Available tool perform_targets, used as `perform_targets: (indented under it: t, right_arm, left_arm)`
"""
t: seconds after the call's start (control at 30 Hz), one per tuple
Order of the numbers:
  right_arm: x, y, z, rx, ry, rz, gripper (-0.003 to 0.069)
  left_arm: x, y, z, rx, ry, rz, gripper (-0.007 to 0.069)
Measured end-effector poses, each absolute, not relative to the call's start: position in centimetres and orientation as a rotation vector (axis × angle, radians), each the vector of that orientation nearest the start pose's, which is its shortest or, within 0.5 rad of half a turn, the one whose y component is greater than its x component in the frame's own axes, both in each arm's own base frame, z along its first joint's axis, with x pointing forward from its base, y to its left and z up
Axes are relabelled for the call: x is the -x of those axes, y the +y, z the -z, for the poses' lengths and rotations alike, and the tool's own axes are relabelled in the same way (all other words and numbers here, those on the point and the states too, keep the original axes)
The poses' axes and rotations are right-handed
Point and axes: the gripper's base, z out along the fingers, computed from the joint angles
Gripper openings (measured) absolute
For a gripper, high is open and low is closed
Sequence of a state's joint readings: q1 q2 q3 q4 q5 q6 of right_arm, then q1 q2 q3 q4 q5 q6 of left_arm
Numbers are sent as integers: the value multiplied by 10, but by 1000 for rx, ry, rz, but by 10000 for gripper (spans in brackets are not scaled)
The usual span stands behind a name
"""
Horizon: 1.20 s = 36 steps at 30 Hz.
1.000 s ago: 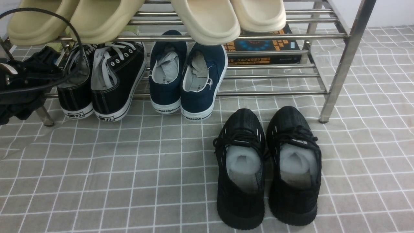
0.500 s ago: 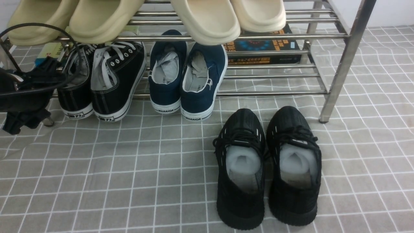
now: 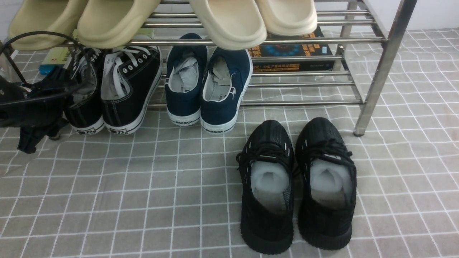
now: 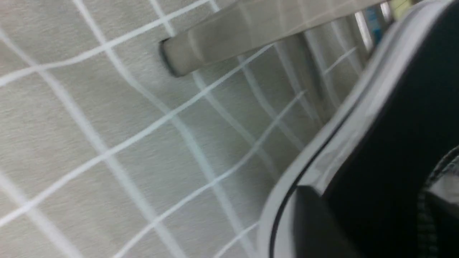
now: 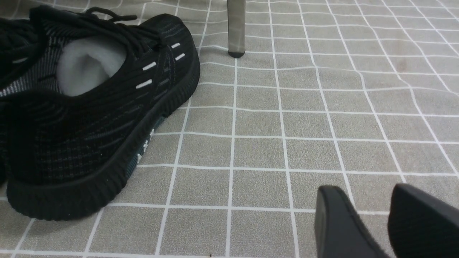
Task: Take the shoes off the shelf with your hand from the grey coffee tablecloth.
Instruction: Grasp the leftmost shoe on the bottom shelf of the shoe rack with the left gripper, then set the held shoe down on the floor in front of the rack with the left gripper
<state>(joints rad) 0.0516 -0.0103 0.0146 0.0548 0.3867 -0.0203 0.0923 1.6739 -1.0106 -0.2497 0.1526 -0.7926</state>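
Black canvas lace-up sneakers sit far left on the lower tier of the silver tube shelf. Left hand touches the leftmost one (grip cannot be told). Right hand hangs open above the grey gridded cloth.

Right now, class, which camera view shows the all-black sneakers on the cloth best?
The front view: both all-black sneakers show whole, from above. The right wrist view shows one from the side, with its partner cut off at the edge. The left wrist view shows neither.
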Motion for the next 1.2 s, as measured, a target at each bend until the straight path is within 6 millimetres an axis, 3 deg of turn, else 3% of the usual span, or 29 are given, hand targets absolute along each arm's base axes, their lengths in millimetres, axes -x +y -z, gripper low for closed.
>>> perform_targets:
  t: [0.03,0.13,0.43,0.63,0.67,0.77,0.87,1.0,1.13,1.2]
  right_arm:
    - [-52,5,-174,34,1874,-76,237]
    - [-52,5,-174,34,1874,-76,237]
    - [-52,5,-174,34,1874,-76,239]
    - [-52,5,-174,34,1874,-76,239]
    - [-52,5,-174,34,1874,-76,239]
    - [-52,5,-174,34,1874,-76,239]
    - [-52,5,-174,34,1874,-76,239]
    - [-52,5,-174,34,1874,-76,239]
    - [-52,5,-174,34,1874,-76,239]
    - [-52,5,-174,34,1875,-76,239]
  left_arm:
    - [-354,29,-221,1250,2030,512,139]
    - [-345,30,-226,1245,2092,484,38]
    - [-292,43,-273,1131,2250,249,29]
    - [-257,48,-286,1087,2337,43,31]
    - [-244,49,-281,1111,2350,-13,31]
    - [-230,50,-271,1143,2362,-56,31]
    - [-214,49,-246,1184,2407,-90,32]
    - [-205,47,-220,1206,2465,-112,39]
    - [-205,47,-213,1204,2481,-120,56]
    - [-207,49,-211,1183,2490,-144,103]
